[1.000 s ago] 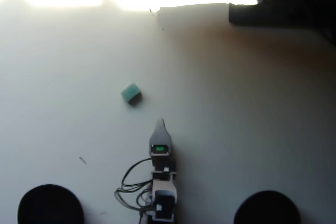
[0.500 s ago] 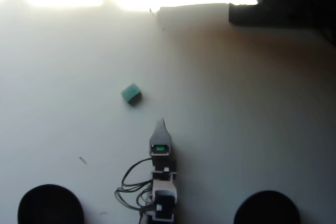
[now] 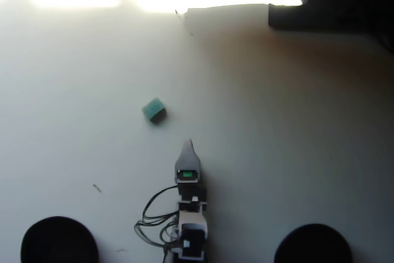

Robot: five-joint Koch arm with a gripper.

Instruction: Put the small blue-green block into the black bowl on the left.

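In the overhead view the small blue-green block (image 3: 153,110) lies alone on the white table, left of centre. My gripper (image 3: 189,146) points up the picture from the bottom centre, its tip a short way below and to the right of the block, not touching it. Only one narrow tip shows, so its jaws lie one behind the other and I cannot tell whether they are open. The black bowl (image 3: 59,240) sits at the bottom left corner, partly cut off by the frame's edge.
A second black bowl (image 3: 313,243) of the same look sits at the bottom right. Dark equipment (image 3: 326,4) fills the top right corner. Glare washes out the top left of the table. Cables (image 3: 154,214) trail beside the arm's base.
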